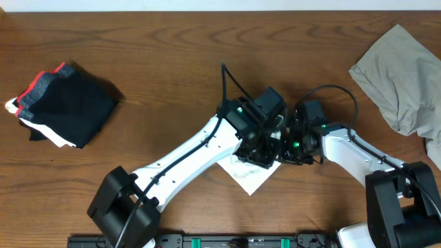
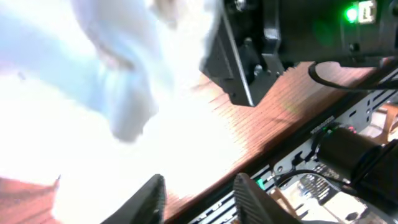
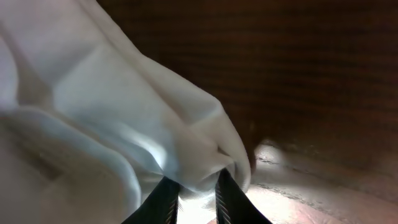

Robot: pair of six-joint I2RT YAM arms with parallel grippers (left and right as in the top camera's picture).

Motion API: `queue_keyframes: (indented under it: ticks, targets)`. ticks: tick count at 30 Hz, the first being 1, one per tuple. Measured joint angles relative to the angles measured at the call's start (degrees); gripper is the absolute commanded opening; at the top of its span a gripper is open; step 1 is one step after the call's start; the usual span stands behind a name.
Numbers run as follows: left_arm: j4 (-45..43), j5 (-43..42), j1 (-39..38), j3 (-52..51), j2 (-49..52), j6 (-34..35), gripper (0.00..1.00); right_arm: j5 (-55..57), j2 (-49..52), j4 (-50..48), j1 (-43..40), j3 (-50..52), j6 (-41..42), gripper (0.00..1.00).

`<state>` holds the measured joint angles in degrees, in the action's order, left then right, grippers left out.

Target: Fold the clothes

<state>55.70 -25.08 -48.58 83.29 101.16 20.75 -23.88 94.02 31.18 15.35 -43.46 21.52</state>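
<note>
Right claw (image 3: pixel 194 198) pinches the white garment (image 3: pixel 112 112) — left claw (image 2: pixel 198 202) spread, cloth just beyond.

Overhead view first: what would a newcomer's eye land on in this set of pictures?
Centre of the view: two grippers crowd together over a small white garment, the right gripper pinching its fabric and the left gripper open over it. After that the eye goes to a black red-edged pile at the far left and a grey-khaki garment in the top right corner.
</note>
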Motion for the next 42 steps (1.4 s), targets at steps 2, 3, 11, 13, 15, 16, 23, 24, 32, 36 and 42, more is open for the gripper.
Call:
queue_keyframes:
  ticks: [2, 3, 11, 13, 15, 16, 23, 24, 32, 36, 42]
  targets:
    - [0.02, 0.0, -0.31, 0.0, 0.0, 0.0, 0.43, 0.0, 0.0, 0.02, 0.0, -0.04, 0.0, 0.2]
    - [0.04, 0.0, -0.39, 0.0, 0.0, 0.02, 0.43, 0.0, 0.0, 0.02, 0.0, -0.04, 0.0, 0.2]
    - [2.8, 2.75, 0.24, 0.0, 0.0, -1.73, 0.43, 0.37, 0.07, 0.72, -0.07, -0.24, -0.02, 0.21]
    - [4.07, 5.35, 1.51, 0.0, -0.02, -1.97, 0.43, 0.55, 0.22, 1.38, -0.33, -0.5, -0.13, 0.23]
    - [4.55, 8.09, 3.87, 0.0, -0.26, -2.4, 0.43, 0.81, 0.37, 3.41, -1.4, -1.27, -0.96, 0.26]
    - [4.52, 9.14, 5.11, 0.0, -0.44, -2.56, 0.44, 1.27, 0.42, 4.87, -2.1, -1.68, -1.22, 0.26]
    - [0.02, 14.86, 16.63, 0.02, -1.95, -2.97, 0.52, 6.67, -1.97, 14.88, -7.54, -8.79, -4.46, 0.27]
    - [-1.62, 15.34, 18.38, 0.02, -1.95, -3.02, 0.52, 7.21, -3.48, 15.91, -7.72, -10.95, -4.79, 0.28]
    - [-9.33, 17.86, 25.79, 0.07, -1.9, -2.99, 0.55, 5.18, -11.72, 19.71, -4.48, -17.14, -5.9, 0.27]
    - [-9.64, 17.84, 25.31, 0.07, -0.28, -2.99, 0.55, 4.48, -11.3, 21.59, 1.18, -16.65, -6.05, 0.27]
    - [-9.75, 16.37, 25.22, 0.07, 5.2, -2.99, 0.55, 7.26, -11.26, 21.79, 7.3, -16.63, -6.1, 0.27]
